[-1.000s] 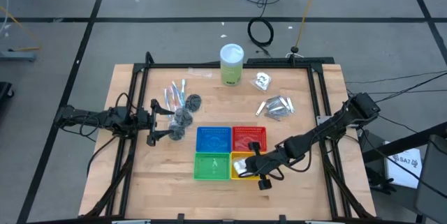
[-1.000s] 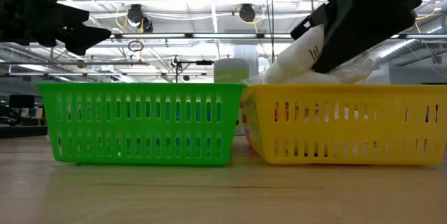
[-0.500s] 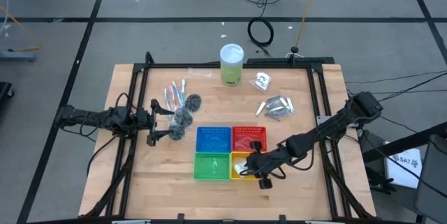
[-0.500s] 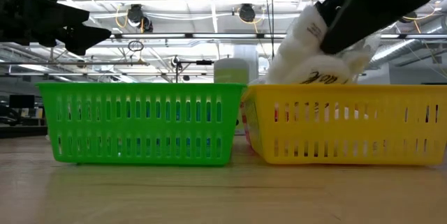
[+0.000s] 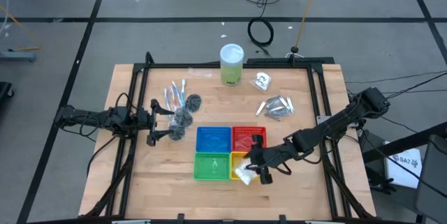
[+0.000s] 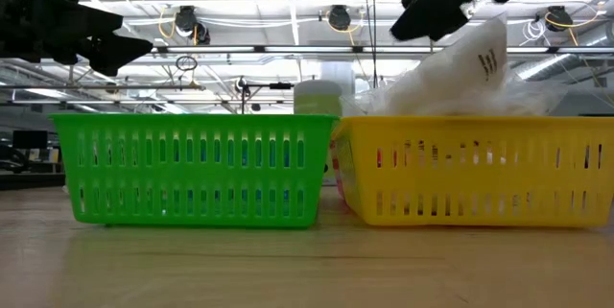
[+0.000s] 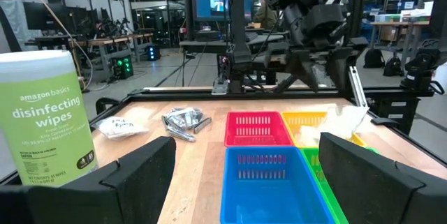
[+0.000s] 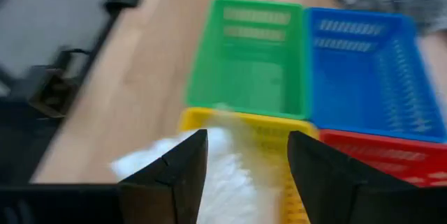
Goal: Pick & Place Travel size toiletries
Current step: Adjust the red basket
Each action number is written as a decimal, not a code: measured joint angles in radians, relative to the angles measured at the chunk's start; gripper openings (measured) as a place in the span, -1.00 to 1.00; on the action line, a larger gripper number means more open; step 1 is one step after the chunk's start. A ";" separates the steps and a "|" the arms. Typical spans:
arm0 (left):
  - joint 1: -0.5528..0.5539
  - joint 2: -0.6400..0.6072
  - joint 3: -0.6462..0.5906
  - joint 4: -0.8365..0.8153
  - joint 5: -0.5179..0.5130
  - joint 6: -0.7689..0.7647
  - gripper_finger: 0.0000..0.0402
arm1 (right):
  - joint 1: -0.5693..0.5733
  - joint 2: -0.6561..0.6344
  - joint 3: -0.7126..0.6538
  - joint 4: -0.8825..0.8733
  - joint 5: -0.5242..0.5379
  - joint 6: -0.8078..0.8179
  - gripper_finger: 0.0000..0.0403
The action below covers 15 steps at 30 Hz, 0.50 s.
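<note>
Hanging just over the yellow basket [image 5: 242, 166], the right gripper [image 5: 257, 169] has its fingers spread apart and holds nothing. The white sachets [image 6: 460, 73] lie piled in that basket, poking above its rim, likely because they were let go there. More toiletries wait on the table [image 5: 140, 175]: silver tubes [image 5: 275, 107] and grey puffs [image 5: 183, 118]. The left gripper [image 5: 155, 121] waits wide open beside the puffs.
</note>
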<state>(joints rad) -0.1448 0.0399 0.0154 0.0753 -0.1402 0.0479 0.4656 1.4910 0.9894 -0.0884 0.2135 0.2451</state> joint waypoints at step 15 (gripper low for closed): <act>0.000 0.000 0.000 0.000 0.000 0.000 0.73 | 0.031 0.001 0.000 0.009 -0.224 0.004 -0.84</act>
<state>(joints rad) -0.1447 0.0399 0.0154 0.0753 -0.1400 0.0479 0.4963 1.4921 0.9893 -0.0795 -0.0102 0.2488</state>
